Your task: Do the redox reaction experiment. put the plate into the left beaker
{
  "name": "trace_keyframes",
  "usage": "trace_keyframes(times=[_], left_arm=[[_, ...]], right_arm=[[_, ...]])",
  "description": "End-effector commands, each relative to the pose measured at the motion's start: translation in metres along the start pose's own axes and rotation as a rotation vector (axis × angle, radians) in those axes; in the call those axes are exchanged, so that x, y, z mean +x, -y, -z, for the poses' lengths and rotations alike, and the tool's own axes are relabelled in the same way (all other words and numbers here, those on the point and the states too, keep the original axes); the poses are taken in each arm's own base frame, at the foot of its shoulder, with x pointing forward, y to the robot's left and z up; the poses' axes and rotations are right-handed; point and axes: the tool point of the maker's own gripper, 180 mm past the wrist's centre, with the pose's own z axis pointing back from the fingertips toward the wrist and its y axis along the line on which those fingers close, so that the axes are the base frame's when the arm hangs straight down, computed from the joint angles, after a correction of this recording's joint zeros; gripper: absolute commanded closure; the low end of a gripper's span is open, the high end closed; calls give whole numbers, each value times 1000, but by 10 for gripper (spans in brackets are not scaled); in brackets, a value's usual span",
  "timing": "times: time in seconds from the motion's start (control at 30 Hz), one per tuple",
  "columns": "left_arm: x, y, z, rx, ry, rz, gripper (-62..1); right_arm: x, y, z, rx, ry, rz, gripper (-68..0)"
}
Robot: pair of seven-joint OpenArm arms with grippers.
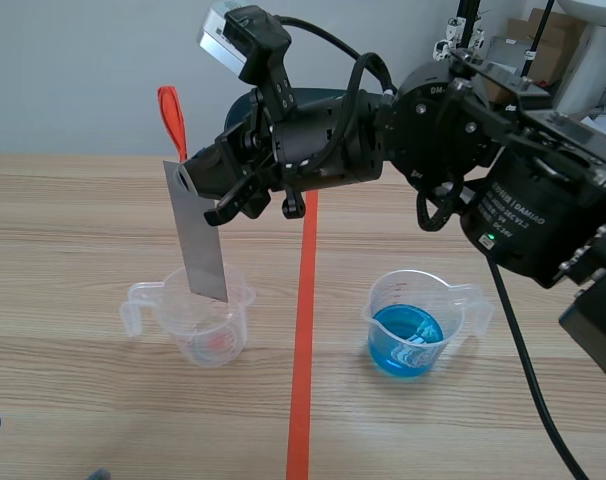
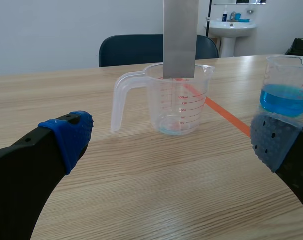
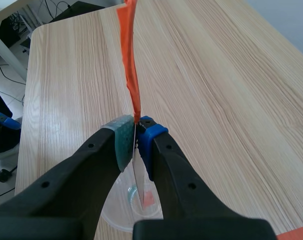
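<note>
Left end effector [image 2: 171, 142] rests on the surface [image 1: 83, 220], fingers spread wide, gripping nothing. Ahead of it the plate [image 1: 198, 235] hangs upright, lower end at the left beaker [image 1: 208, 325] mouth, top pinched in the right end effector [image 1: 196, 178]. Blue beaker [image 1: 408, 325] stands further right.

Ahead of the spread left hand [image 2: 172, 141], a grey metal plate [image 2: 180, 37] hangs upright, reaching the rim of the clear beaker [image 2: 177, 102].
</note>
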Motion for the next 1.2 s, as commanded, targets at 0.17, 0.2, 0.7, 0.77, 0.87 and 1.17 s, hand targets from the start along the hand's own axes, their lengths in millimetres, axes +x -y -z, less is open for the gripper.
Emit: trace_keyframes(times=[0.17,0.2,0.7,0.77,0.87,1.17], left_arm=[[6,-3,-3,-4,17,3,-623],[6,-3,-3,-4,17,3,-623],[6,-3,-3,-4,17,3,-623],[6,-3,-3,-4,17,3,-623],[6,-3,-3,-4,17,3,-623],[6,-3,-3,-4,17,3,-623]], right_arm=[[11,0,1,-10,49,-37,-6],[10,-1,2,-11,45,-39,-6],[-12,6,11,-15,18,-20,-6],[-14,6,13,-19,13,-29,-6],[-16,8,14,-22,15,-24,-6],[-16,8,14,-29,19,-41,-6]])
